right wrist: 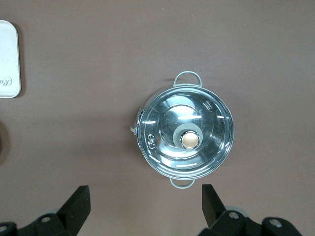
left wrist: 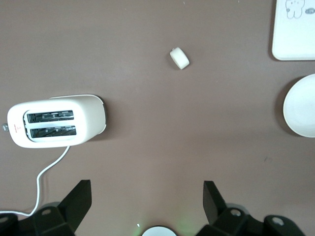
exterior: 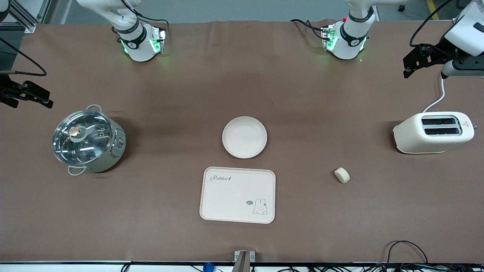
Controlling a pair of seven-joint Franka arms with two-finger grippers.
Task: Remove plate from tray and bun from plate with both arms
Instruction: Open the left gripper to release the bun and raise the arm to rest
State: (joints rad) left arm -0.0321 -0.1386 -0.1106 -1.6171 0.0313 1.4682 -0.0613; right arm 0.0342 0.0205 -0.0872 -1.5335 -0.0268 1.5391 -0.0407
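Note:
The round cream plate lies empty at the table's middle, just farther from the front camera than the rabbit tray. It shows at the edge of the left wrist view. The small pale bun lies on the table between the tray and the toaster, also seen in the left wrist view. My left gripper is open and empty, up over the table at the left arm's end. My right gripper is open and empty, up over the table at the right arm's end beside the pot.
A steel pot with a glass lid stands toward the right arm's end, also in the right wrist view. A cream toaster with a white cord stands toward the left arm's end. Cables lie along the table's near edge.

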